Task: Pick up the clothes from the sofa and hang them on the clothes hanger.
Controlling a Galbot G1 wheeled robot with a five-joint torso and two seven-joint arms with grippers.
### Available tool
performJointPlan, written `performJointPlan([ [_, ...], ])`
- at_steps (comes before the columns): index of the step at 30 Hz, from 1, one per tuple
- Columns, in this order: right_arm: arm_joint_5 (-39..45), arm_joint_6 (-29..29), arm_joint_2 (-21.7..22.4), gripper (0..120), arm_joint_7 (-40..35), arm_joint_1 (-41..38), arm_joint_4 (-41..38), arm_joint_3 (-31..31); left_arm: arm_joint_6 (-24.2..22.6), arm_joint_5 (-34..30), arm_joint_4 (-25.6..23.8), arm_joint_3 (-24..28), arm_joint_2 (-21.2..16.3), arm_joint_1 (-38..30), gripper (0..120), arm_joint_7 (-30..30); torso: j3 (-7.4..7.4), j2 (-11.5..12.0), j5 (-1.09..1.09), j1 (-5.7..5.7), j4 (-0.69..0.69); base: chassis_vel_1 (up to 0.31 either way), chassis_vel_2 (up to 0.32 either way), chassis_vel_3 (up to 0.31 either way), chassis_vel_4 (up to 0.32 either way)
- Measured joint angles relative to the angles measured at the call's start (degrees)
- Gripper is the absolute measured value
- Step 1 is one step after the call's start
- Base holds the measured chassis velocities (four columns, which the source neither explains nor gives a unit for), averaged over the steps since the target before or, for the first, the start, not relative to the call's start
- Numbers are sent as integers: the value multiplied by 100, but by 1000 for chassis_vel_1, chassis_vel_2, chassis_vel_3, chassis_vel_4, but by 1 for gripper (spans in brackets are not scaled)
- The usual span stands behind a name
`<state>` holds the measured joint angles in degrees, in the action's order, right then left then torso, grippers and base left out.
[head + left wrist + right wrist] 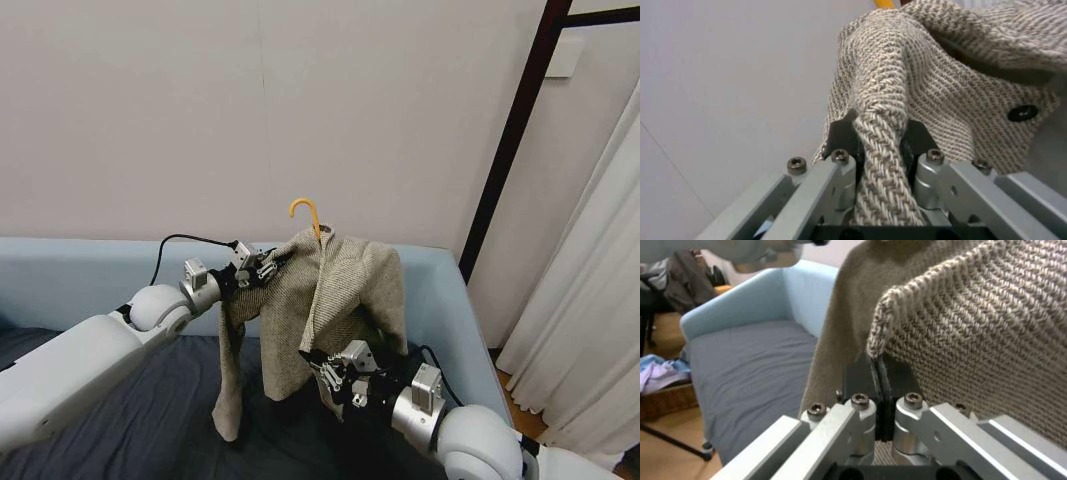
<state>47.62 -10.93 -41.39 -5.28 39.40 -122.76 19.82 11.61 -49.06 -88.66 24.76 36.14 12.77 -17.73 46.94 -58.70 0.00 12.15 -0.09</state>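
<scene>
A beige knit cardigan [340,290] hangs in the air over the sofa [70,270], draped on a hanger whose yellow hook [305,212] sticks up above the collar. My left gripper [262,266] holds it at the shoulder; in the left wrist view the gripper [881,135] is shut on a thick fold of the cardigan [940,75]. My right gripper [325,372] is low at the front hem. In the right wrist view the gripper [877,372] is shut and empty, just at the edge of the cardigan [973,325].
The sofa has light blue sides and a dark grey seat [753,355]. A black frame post [510,140] and a white curtain [590,330] stand to the right. A basket of clothes [660,385] sits on the floor past the sofa's end.
</scene>
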Motion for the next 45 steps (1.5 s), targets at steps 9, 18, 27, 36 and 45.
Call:
performJointPlan([
  [9,-193,134,16,20,294,308,3,-195,605,-32,-73,-412,-222,437,11,-291,0,0,-1,0,1,0,0,0,0],
  [18,-689,369,209,54,547,811,-125,-337,1010,44,-104,-992,-490,917,11,-530,0,0,-2,0,1,0,0,0,0],
  [27,-686,827,581,84,729,1652,-127,-1543,1656,26,170,-1255,-679,1140,11,-926,0,0,1,0,0,0,0,0,0],
  [36,-309,1246,1378,100,834,1039,419,-2295,2056,120,364,-1345,-602,1257,11,-1246,1,0,0,0,0,0,0,0,0],
  [45,-248,1362,2067,100,1613,8,722,-1908,2342,235,407,-867,-506,1114,11,-1643,1,0,2,0,10,0,0,0,0],
])
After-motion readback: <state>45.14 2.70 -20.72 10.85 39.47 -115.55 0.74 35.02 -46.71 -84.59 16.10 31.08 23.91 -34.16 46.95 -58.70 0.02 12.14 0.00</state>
